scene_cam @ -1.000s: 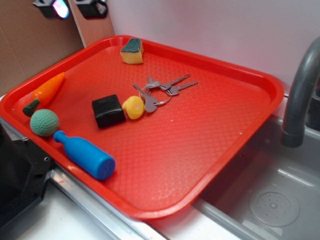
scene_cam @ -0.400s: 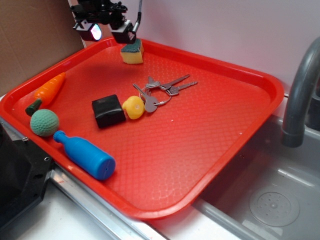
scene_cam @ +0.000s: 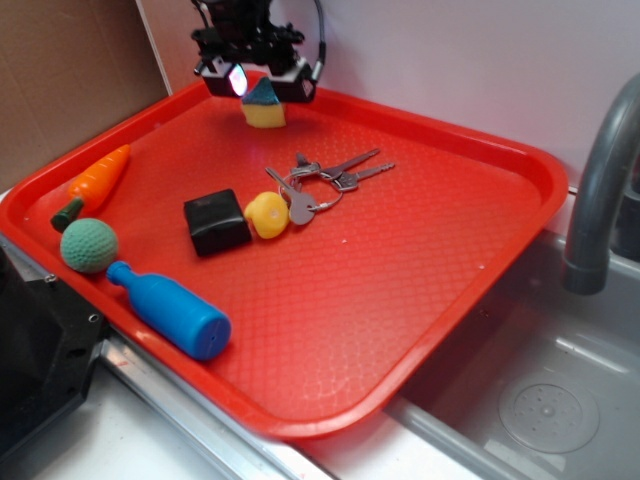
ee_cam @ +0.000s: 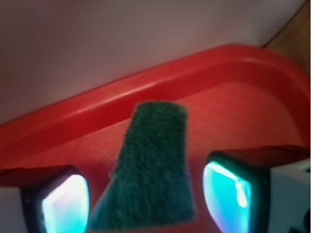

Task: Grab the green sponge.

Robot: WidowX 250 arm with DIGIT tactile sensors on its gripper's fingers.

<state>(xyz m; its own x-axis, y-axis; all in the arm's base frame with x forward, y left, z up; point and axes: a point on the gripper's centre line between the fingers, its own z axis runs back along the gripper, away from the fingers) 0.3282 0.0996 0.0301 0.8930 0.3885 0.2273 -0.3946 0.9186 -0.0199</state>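
Sponge (scene_cam: 264, 108) sits at the far edge of the red tray (scene_cam: 480, 190), near the far left corner, green scouring layer up, yellow foam below. Gripper (scene_cam: 258, 86) is directly above it, fingers spread apart, one pad on each side of the sponge; contact not evident. In the wrist view the sponge (ee_cam: 150, 170) fills the gap between the two pads (ee_cam: 65, 204), green top facing the camera, tray rim (ee_cam: 146, 87) just behind it; the pads stand clear of the sponge sides.

Other items on the tray: keys (scene_cam: 325, 180) near the centre, with a yellow fob (scene_cam: 267, 214) attached, touching a black block (scene_cam: 216, 221) on its left. Carrot (scene_cam: 92, 182) lies along the left edge. Green ball (scene_cam: 89, 245) sits near the front left corner, just beside the blue bottle (scene_cam: 168, 310), which lies on its side along the front edge.
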